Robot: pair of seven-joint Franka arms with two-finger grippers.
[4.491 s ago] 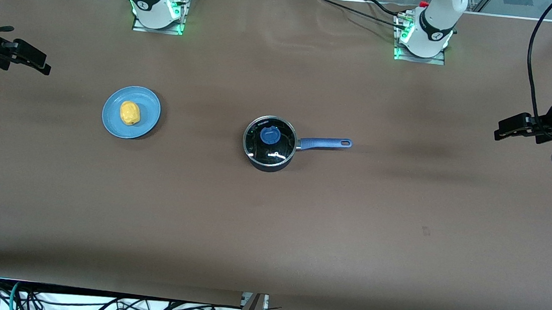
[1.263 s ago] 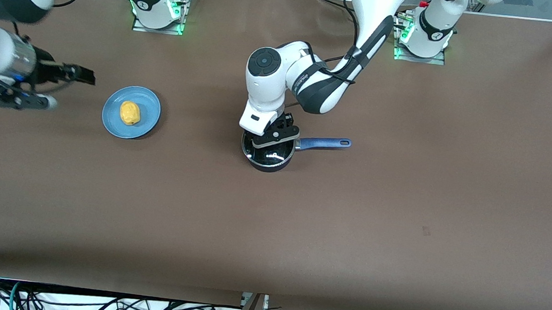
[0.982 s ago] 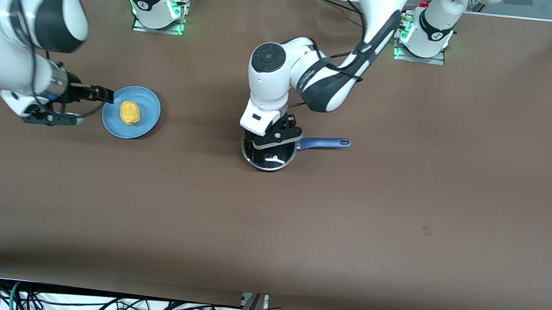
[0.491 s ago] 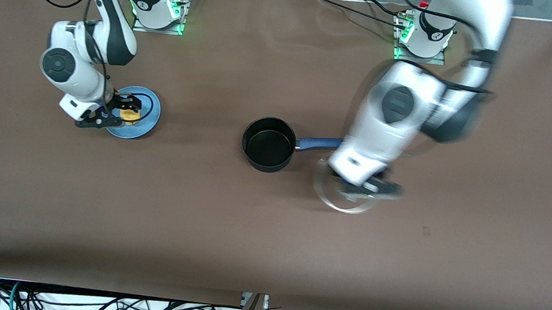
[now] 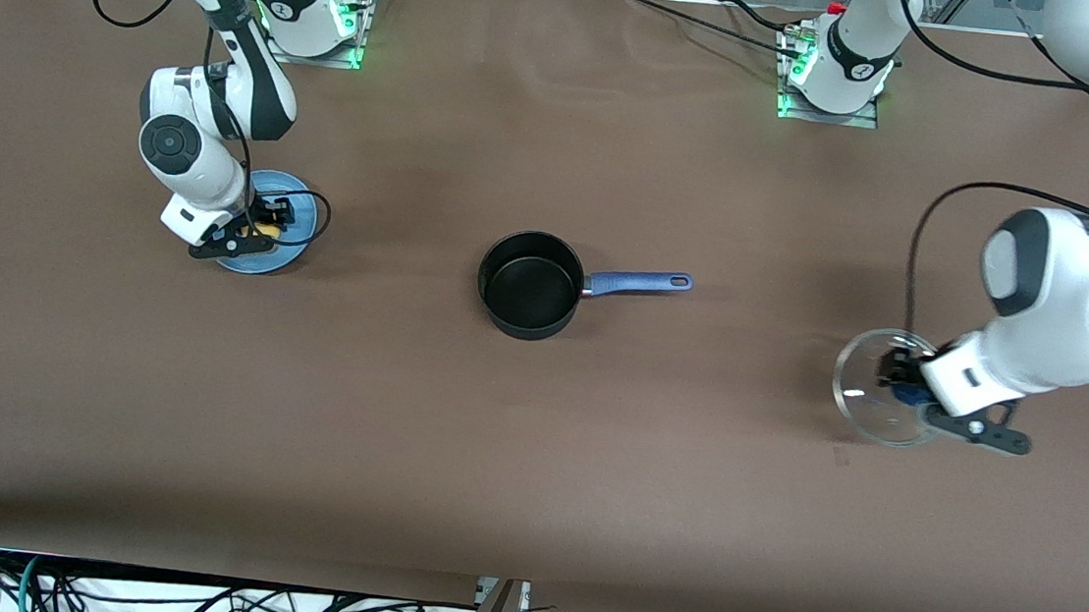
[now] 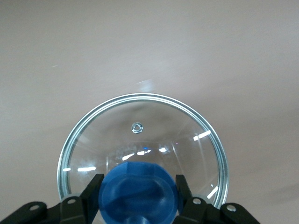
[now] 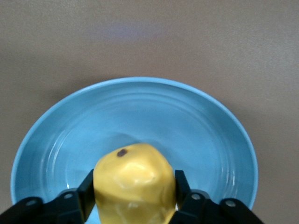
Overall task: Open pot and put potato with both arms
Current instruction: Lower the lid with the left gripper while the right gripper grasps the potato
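Front view
Pot: mid-table, uncovered, inside bare and black; blue handle points to 3 o'clock, toward the left arm's end.
Lid: toward the left arm's end, at about 4 o'clock from the pot and well apart from it; clear glass, table showing through; held well above the table.
Left gripper: over the lid, mostly hidden under its own wrist.
Plate: toward the right arm's end, at 9 o'clock from the pot; half covered by the right arm.
Potato: only a yellow sliver shows between black fingers.
Right gripper: down on the plate.

Left wrist view
Left gripper: clamped on the blue knob, one finger each side; knob cut off by the frame edge.
Lid: upper part of steel rim visible, small vent hole at 12 o'clock from the knob.

Right wrist view
Right gripper: closing around the potato, fingers touching both flanks.
Potato: over the plate; its underside is hidden, so contact with the plate cannot be told.
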